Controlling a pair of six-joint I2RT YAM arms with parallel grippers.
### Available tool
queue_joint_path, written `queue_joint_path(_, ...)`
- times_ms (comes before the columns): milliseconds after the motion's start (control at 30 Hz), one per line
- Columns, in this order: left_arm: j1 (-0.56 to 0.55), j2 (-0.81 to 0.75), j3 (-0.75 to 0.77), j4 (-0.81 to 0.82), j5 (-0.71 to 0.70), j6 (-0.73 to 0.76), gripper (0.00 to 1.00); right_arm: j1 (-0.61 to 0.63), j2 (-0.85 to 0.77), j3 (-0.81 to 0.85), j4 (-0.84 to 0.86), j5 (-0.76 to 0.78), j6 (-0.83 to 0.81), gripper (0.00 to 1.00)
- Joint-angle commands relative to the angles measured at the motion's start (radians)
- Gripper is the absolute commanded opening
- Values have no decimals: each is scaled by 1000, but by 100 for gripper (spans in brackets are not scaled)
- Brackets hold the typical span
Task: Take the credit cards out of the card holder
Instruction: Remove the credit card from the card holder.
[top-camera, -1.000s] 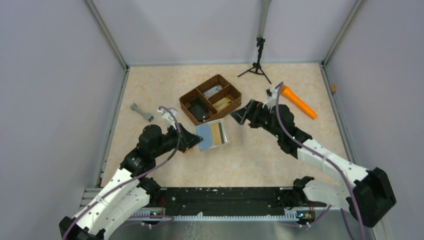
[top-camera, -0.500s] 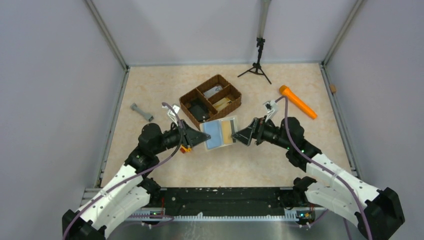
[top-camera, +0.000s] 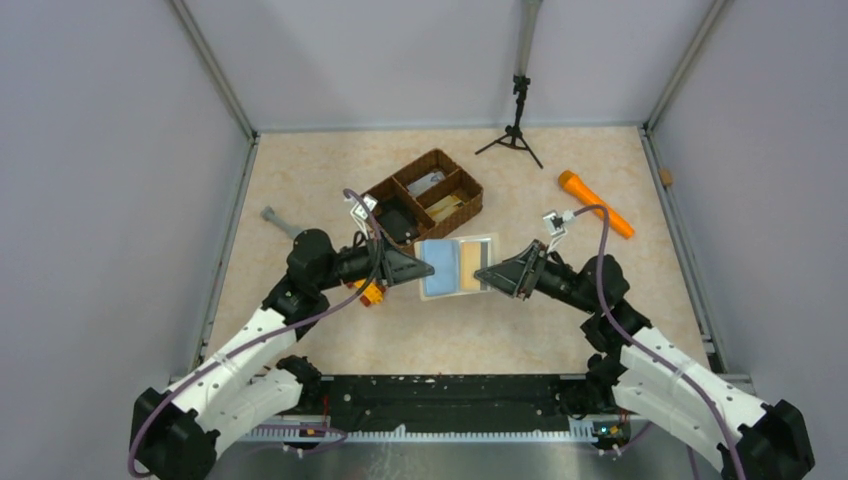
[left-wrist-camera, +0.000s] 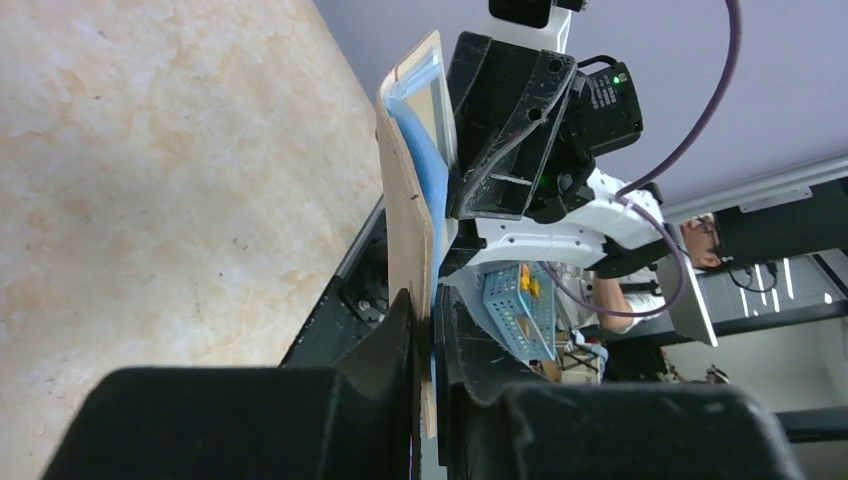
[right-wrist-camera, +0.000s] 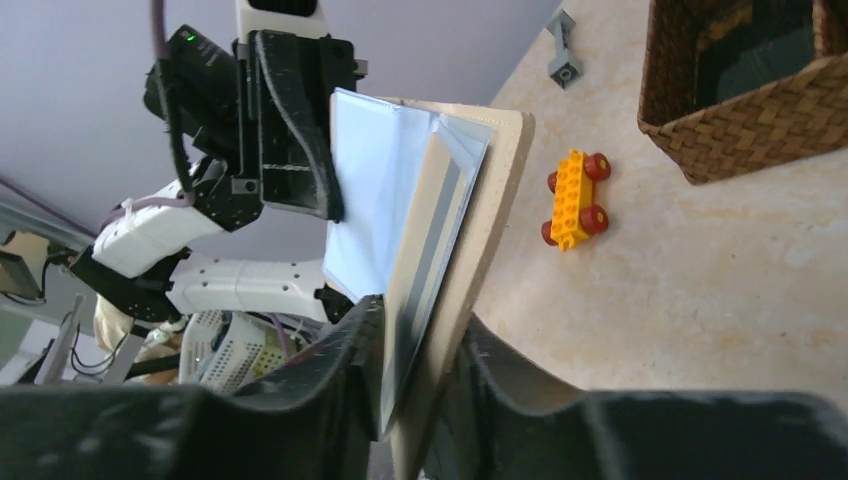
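card holder (top-camera: 445, 268): cream-beige outside, pale blue inside, spread open and held up off the table (top-camera: 520, 320) near the middle, between the two arms, just near of the wicker tray.

credit card (top-camera: 470, 268): tan, sits in the right half of the open holder; in the right wrist view a pale card (right-wrist-camera: 430, 240) with a grey stripe lies against the beige cover, its end running down between that gripper's fingers.

left gripper (top-camera: 425, 270): jaws pressed together on the holder's left edge; the left wrist view shows the beige cover (left-wrist-camera: 405, 230) edge-on, pinched between the two fingers (left-wrist-camera: 400, 330).

right gripper (top-camera: 482, 273): jaws drawn in around the holder's right edge, one finger (right-wrist-camera: 362, 345) on the inner side, the other on the beige outside; whether they nip the card alone or cover and card together cannot be told.

wicker tray (top-camera: 372, 197): brown, divided, far of the holder. near-left compartment holds a black block (top-camera: 395, 220); far compartment holds a pale flat piece (top-camera: 428, 183); right compartment holds flat tan pieces (top-camera: 447, 203), too small to name.

toy car (right-wrist-camera: 572, 200): yellow brick, red wheels, on the table beneath the left gripper.

grey part (top-camera: 280, 220): left of the tray.

orange torch (top-camera: 595, 203): far right.

black tripod (top-camera: 515, 125): at the far wall.
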Motion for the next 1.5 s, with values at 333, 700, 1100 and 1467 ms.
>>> queue_joint_path(333,0,-42,-49,2,-61,85,40,-7,-101,48,-144,44,-26,0)
queue_joint_path(700,0,-56,158,-563,-313,367,68,-13,87,156,-360,137,-167,0)
queue_joint_path(1100,-81,-66,-3,-162,-128,181,57,-13,117,97,-211,44,-91,0)
queue_joint_path(1467,-194,182,-47,181,-204,92,45,-12,102,28,-32,-70,-2,0)
